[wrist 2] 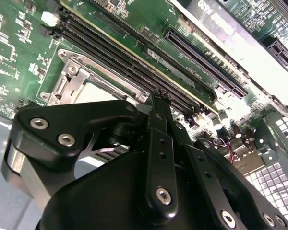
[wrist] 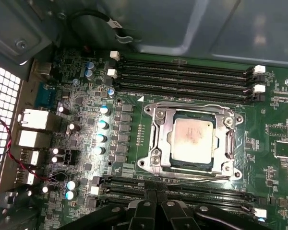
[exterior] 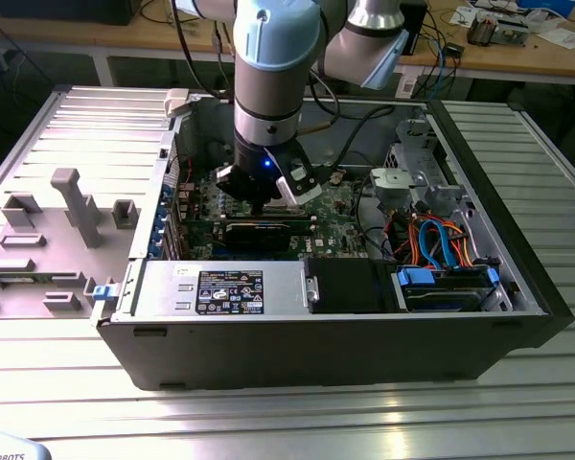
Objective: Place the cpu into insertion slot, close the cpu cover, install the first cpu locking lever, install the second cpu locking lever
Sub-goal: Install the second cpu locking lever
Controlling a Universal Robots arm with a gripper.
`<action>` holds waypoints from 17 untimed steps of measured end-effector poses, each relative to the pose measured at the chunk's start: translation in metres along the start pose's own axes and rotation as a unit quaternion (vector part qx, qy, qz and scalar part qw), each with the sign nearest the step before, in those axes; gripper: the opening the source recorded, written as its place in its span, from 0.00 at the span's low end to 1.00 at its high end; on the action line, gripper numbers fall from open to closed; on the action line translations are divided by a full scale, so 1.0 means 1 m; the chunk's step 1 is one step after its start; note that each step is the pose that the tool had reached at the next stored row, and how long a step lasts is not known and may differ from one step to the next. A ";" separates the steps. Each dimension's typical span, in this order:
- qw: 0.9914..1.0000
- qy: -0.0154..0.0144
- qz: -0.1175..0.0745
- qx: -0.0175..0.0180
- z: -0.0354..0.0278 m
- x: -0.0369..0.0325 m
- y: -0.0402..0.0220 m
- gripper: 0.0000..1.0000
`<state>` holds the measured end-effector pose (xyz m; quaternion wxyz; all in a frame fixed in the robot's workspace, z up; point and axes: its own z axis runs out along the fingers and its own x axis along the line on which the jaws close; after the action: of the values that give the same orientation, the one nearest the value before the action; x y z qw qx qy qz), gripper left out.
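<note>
The black, bolted metal gripper [wrist 2: 158, 98] sits closest to the lens in both wrist views, its two thin fingertips [wrist: 150, 191] drawn together into a narrow point with nothing between them, as far as the pictures show. That point hangs just above the dark memory slots [wrist: 182, 194] on the near side of the socket, not touching the board that I can see. Just beyond it lies the small square silver-rimmed insertion slot [wrist: 192, 140] on the green motherboard [wrist: 273, 129], and the thin, flat, dull grey metallic cpu [wrist: 192, 139] already rests inside it, lying level. The square silver metal cpu cover [wrist: 159, 140] with its large window appears folded down around the chip, framing it. A thin wire lever [wrist: 197, 179] runs along the socket's near edge; whether it is hooked under its catch I cannot tell, and the same goes for the other lever. So placing the chip looks done, the cover looks closed, and the locking is unsettled. In the exterior view the pale blue and grey robot arm [exterior: 273, 67] reaches straight down into the open grey metal computer case [exterior: 316, 331].
</note>
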<state>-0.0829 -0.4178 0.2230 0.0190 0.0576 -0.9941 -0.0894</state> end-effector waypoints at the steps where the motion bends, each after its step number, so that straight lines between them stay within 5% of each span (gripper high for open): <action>1: 1.000 0.000 -0.001 -0.003 0.0021 0.0023 0.0000 0.11; 5: 1.000 -0.001 0.000 -0.010 0.0060 0.0055 -0.0002 0.11; 8: 1.000 -0.002 0.003 -0.011 0.0084 0.0106 0.0000 0.11; 17: 1.000 -0.006 0.023 -0.012 0.0189 0.0100 0.0027 0.11</action>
<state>-0.0941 -0.4130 0.2052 0.0159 0.0337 -0.9942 -0.1012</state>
